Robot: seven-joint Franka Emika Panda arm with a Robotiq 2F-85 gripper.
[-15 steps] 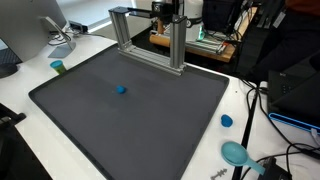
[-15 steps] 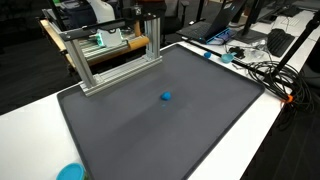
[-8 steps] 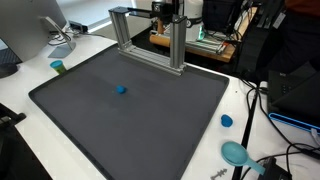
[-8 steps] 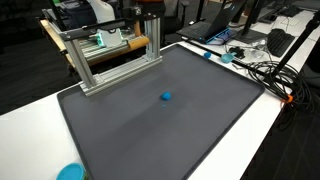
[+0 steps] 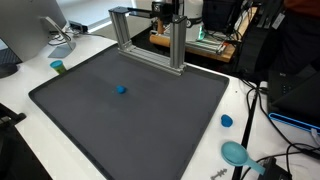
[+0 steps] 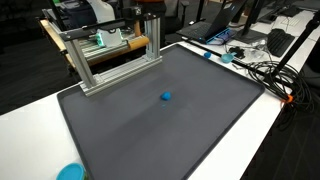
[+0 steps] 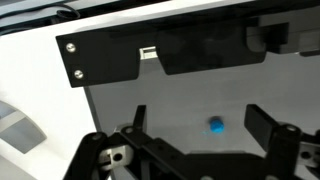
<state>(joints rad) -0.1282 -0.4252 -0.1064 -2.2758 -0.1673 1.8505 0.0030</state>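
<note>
A small blue ball (image 5: 121, 88) lies near the middle of a dark grey mat (image 5: 150, 120) on a white table; it shows in both exterior views (image 6: 166, 97). In the wrist view the ball (image 7: 215, 125) lies on the mat, well below and between my two black fingers, nearer the right one. My gripper (image 7: 200, 120) is open and empty. The gripper does not show in either exterior view.
An aluminium frame (image 5: 150, 35) stands at the mat's back edge (image 6: 110, 55). A teal scoop (image 5: 58, 67), a blue cap (image 5: 226, 121) and a small green tub with a teal lid (image 5: 236, 152) lie on the table beside the mat. Cables (image 6: 265, 70) run along one side. A black panel with screws (image 7: 150, 55) crosses the wrist view.
</note>
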